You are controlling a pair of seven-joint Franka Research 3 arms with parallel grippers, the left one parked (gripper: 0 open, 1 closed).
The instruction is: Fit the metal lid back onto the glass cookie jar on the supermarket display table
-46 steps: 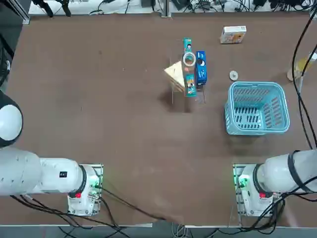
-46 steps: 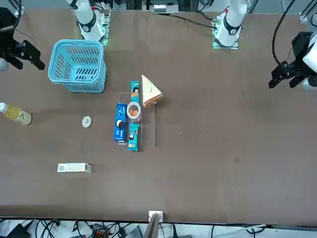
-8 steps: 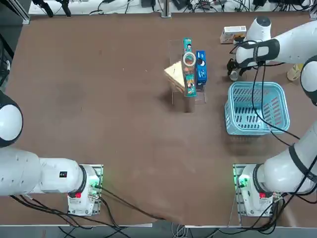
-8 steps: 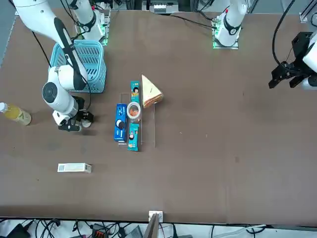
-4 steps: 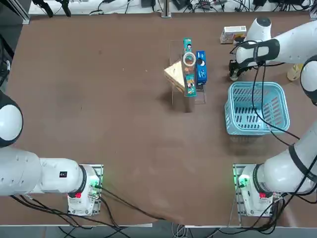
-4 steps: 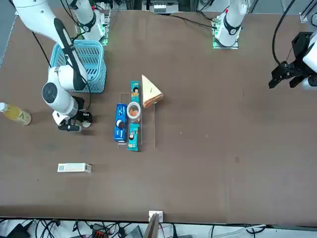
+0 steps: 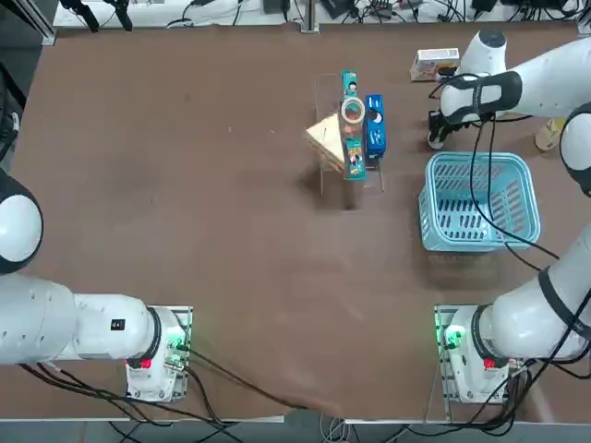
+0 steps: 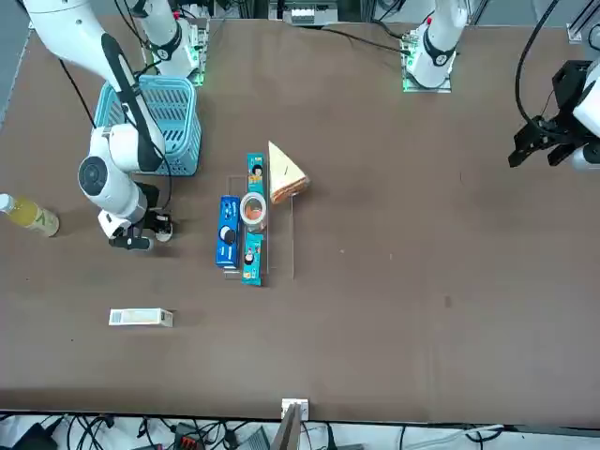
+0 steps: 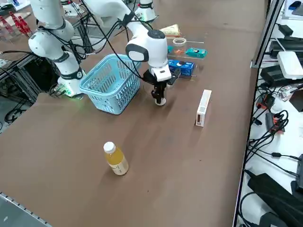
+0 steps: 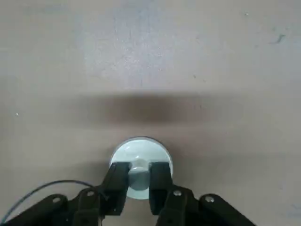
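1. Table: we enter a large, matte brown supermarket display table (image 9: 71, 156), spanning most of the right side view and carrying the items below.
2. Bottle: a clear bottle of yellow liquid (image 9: 117, 159), white-capped and pale-labelled, upright in the lower left of that frame.
3. Carton: a slim white carton (image 9: 203, 108), right of centre.
4. Right gripper (image 10: 139, 173): above the middle of the right side view, its two black fingers closed on the knob of item 5.
5. Lid: a round, whitish metal lid (image 10: 143, 149) with a central knob, pinched by that knob; we cannot tell whether it touches the table.
6. Basket: a light-blue, slotted plastic basket (image 9: 111, 84), upper left of centre, near the gripper.
7. Box: a bright blue snack box (image 9: 182, 67), upper right of centre.
8. Packet: a teal packet with printed figures (image 9: 196, 52), just beyond the box.
9. Jar: a small, clear glass cookie jar (image 9: 179, 42) with a round whitish rim, beside the packet; we find it uncovered, well apart from the lid.
10. Sandwich: a pale, wedge-shaped sandwich (image 9: 170, 30), near the top edge, beyond the jar.
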